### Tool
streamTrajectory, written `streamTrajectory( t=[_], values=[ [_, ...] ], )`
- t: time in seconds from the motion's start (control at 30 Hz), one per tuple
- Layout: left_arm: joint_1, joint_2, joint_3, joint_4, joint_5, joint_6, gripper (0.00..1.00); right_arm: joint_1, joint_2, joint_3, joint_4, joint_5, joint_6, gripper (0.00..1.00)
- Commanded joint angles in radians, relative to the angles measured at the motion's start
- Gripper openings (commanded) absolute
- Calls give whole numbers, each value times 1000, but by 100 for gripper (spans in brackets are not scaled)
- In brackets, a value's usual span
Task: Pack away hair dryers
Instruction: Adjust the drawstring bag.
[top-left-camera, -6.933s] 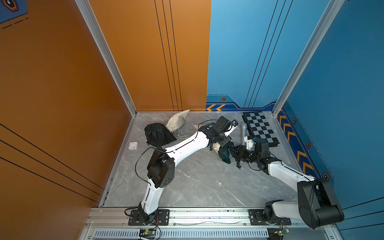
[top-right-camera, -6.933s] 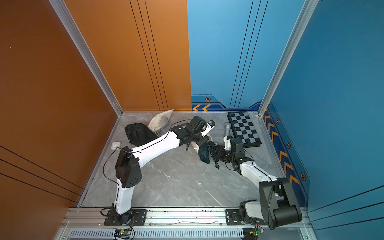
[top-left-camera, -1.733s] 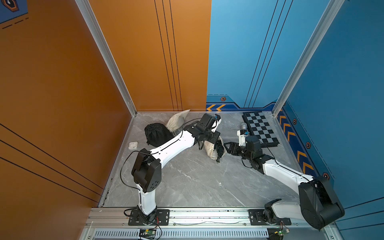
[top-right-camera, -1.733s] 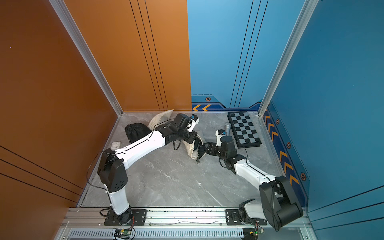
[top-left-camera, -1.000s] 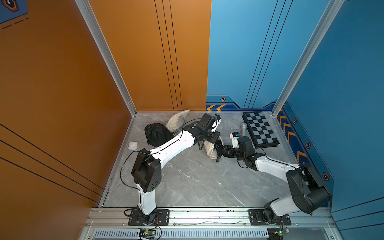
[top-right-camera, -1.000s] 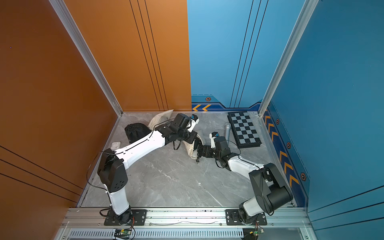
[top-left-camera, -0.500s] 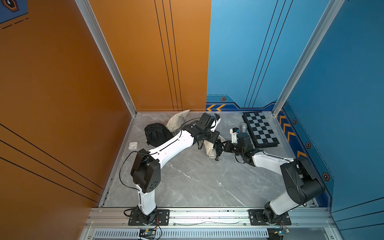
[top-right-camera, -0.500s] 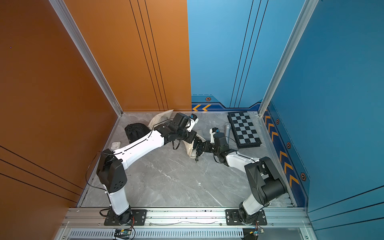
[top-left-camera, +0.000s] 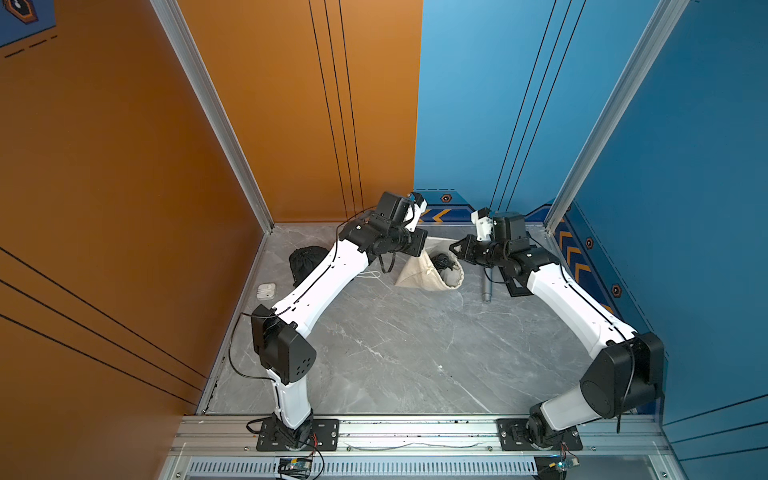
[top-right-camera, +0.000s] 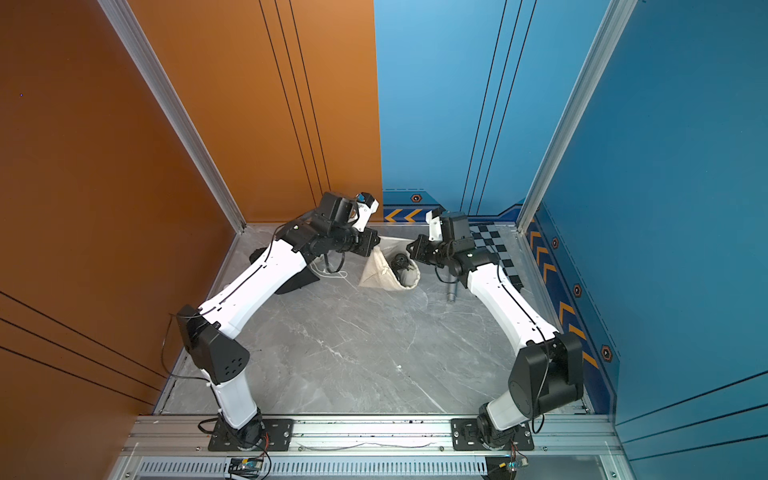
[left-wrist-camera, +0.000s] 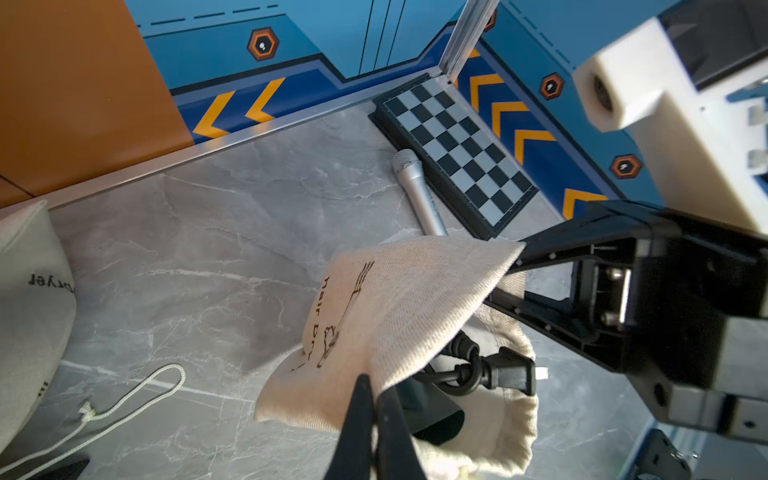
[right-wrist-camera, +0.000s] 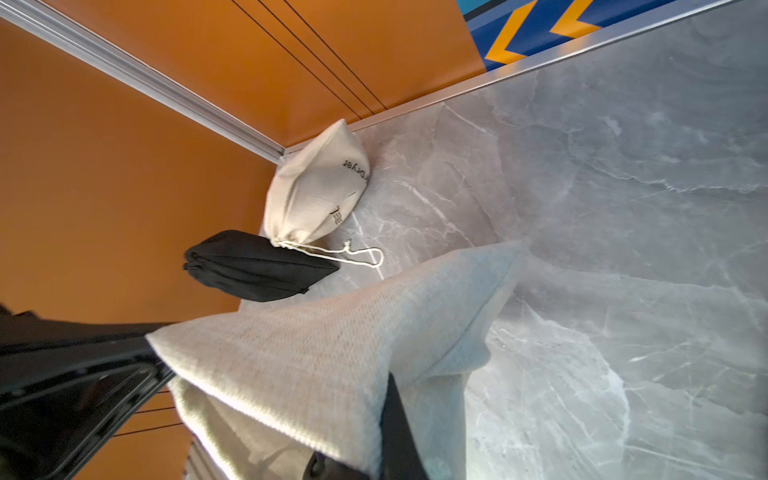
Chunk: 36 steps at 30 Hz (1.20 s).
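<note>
Hair dryer, the black one (top-left-camera: 439, 262), was held up above the grey bench (top-left-camera: 395, 353), tucked inside an open beige bag (top-left-camera: 417, 274). Toward the far left corner a drawn-up beige bag (right-wrist-camera: 316, 187) and a black bag (right-wrist-camera: 257, 266) sat side by side. The left gripper (left-wrist-camera: 374, 386) was pinched on one side of the open bag's rim and the right gripper (top-left-camera: 456, 247) on the opposite side, holding the mouth up between them. I reckoned they should raise both sides together and level, so the dryer slid deeper and its plug (left-wrist-camera: 513, 372), lying just at the mouth, didn't catch or spill out.
</note>
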Motion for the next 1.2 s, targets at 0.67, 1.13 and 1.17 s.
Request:
streamTrajectory(
  t=[0.67,1.13,1.17],
  values=[
    [79,-41,-154,-26,64,-25,40,-32,-103,119,-141,-99,145,0],
    [130,-214,-415,153,128,-120,56,-32,-86,173,-94,-159,181,0],
    [133,-224,-434,178,139,-133,56,-33,-86,173,-93,-160,181,0]
  ],
)
